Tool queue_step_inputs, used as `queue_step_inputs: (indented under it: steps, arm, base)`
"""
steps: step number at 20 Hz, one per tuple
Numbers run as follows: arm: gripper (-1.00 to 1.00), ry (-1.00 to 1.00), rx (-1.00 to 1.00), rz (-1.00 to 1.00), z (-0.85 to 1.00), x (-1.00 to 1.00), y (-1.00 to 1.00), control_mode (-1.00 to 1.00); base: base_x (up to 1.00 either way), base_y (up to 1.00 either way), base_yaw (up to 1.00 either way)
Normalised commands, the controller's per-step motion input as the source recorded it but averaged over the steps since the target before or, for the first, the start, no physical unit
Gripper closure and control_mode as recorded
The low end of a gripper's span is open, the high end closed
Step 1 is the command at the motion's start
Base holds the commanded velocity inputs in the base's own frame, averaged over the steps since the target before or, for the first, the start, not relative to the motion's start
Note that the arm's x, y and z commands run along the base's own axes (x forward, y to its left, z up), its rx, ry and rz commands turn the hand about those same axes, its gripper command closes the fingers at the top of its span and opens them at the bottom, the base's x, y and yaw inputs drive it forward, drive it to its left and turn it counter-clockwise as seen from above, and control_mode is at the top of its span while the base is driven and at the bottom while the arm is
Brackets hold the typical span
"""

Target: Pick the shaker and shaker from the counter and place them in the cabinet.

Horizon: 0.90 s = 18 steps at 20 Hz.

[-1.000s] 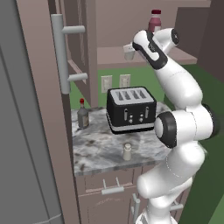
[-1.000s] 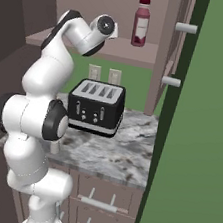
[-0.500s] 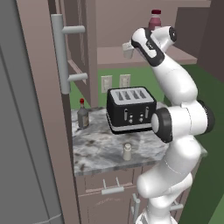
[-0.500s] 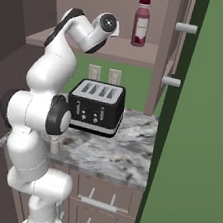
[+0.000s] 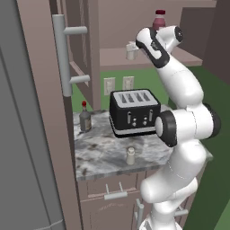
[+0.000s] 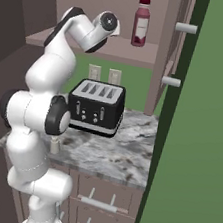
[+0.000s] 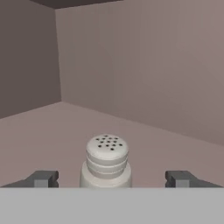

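One beige-grey shaker (image 7: pixel 106 161) stands upright on the cabinet's shelf board (image 7: pixel 52 131), and shows small at the shelf's left part (image 5: pixel 130 51). My gripper (image 7: pixel 113 179) is open around it, a fingertip (image 7: pixel 42 178) well clear on each side, touching nothing. From the left base view the gripper (image 5: pixel 136 46) reaches into the cabinet (image 5: pixel 179 58) at shelf height. The other shaker (image 5: pixel 130 156) stands on the marble counter near its front edge, in front of the toaster; it peeks out beside my arm (image 6: pixel 54 146).
A tall maroon bottle (image 5: pixel 159 19) stands further along the shelf (image 6: pixel 141 22). A black toaster (image 5: pixel 134 112) takes the counter's middle, a dark red-capped bottle (image 5: pixel 84 117) stands at its left. The open cabinet door with grey bar handle (image 5: pixel 63 56) hangs left. Drawers (image 5: pixel 112 195) sit below.
The jaws have opened wide off the shaker, which now stands free on the shelf. The arm has barely moved.
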Motion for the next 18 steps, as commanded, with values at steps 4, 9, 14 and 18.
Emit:
queue_step_inputs:
  steps: [4,9,14,18]
  arm:
    - [-1.00,-0.04,-0.02,0.00,0.00,-0.37,0.00,-1.00]
    - [-1.00,-0.07,-0.04,0.00,0.00,-0.65,0.00,-1.00]
    - [-1.00,-0.07,-0.02,0.00,0.00,-0.69,0.00,-1.00]
    - [-1.00,-0.05,0.00,0.00,0.00,-0.89,0.00,-1.00]
  base:
    - [0.00,0.00,0.00]
    - [0.00,0.00,0.00]
    - [0.00,0.00,0.00]
    - [0.00,0.00,0.00]
